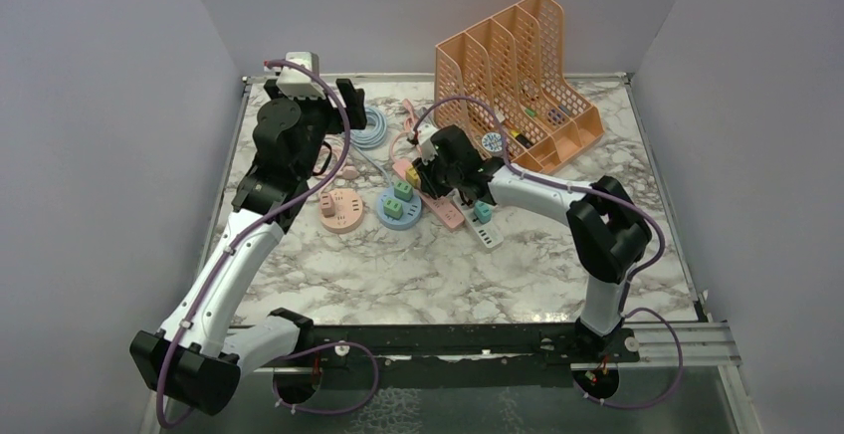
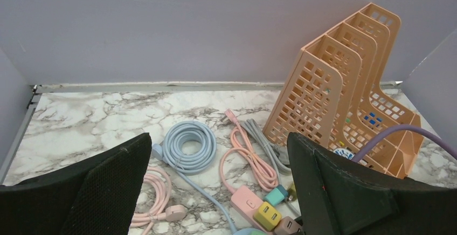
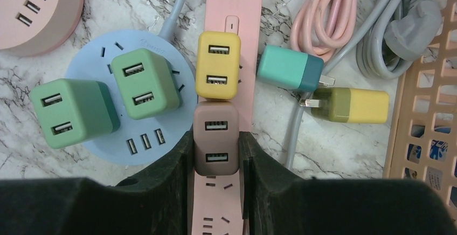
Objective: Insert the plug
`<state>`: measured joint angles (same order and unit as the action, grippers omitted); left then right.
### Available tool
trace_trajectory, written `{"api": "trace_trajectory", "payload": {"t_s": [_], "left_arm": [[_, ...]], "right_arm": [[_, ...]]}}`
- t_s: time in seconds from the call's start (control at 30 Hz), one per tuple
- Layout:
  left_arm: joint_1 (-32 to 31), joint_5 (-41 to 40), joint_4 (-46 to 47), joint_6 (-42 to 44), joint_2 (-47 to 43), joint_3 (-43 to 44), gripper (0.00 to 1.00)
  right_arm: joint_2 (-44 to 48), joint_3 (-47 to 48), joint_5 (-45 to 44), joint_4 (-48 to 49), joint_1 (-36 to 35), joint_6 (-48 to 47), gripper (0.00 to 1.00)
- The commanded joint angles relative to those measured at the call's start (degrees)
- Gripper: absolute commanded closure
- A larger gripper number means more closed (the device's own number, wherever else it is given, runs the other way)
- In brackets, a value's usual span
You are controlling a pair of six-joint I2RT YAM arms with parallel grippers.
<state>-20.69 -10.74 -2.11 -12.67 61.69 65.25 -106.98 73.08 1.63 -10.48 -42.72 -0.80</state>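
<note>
marble table (image 1: 398,265) carries everything; its near edge is cut off behind the arm bases in the top view. the orange file rack (image 1: 518,76) stands at the far right with its slots open toward the middle. there are small coloured bits in the low compartments, too small to make out, and the right wrist view cuts off most of the rack.

the left end effector (image 2: 218,140) is up over the far left of the table, fingers spread wide with nothing between them. both fingers run out of the frame bottom.

the right end effector (image 3: 216,138) is pinching the brown plug (image 3: 216,146), one finger on each side. its fingers hide part of the pink power strip (image 3: 215,213) under them. the brown plug sits on that strip, usb ports up, touching the yellow plug (image 3: 217,65) just beyond it. its prongs are hidden, so i cannot tell if it is fully seated.

the blue round socket (image 3: 91,57) is just left of the strip and holds two green plugs (image 3: 144,83); the darker one overhangs its rim. the pink round socket (image 3: 37,8) is cut off at the frame corner.

loose on the table right of the strip are a teal plug (image 3: 288,68) and an olive plug (image 3: 350,105), prongs facing each other, near touching. a grey cable (image 3: 399,35) and a pink cable (image 3: 323,14) are bundled beside the rack. a blue cable (image 2: 189,143) is coiled at the far left.
</note>
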Motion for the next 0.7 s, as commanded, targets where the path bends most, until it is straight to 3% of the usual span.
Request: {"api": "trace_trajectory", "payload": {"t_s": [0.0, 0.67], "left_arm": [[0.21, -1.59, -0.5, 0.88, -1.58, 1.57, 0.01], [0.21, -1.56, -0.39, 1.85, -1.08, 1.6, 0.01]], "right_arm": [[-4.71, -1.16, -3.74, -4.66, -1.17, -1.36, 0.99], [-16.6, -8.39, -5.87, -1.76, -4.3, 4.77, 0.99]]}}
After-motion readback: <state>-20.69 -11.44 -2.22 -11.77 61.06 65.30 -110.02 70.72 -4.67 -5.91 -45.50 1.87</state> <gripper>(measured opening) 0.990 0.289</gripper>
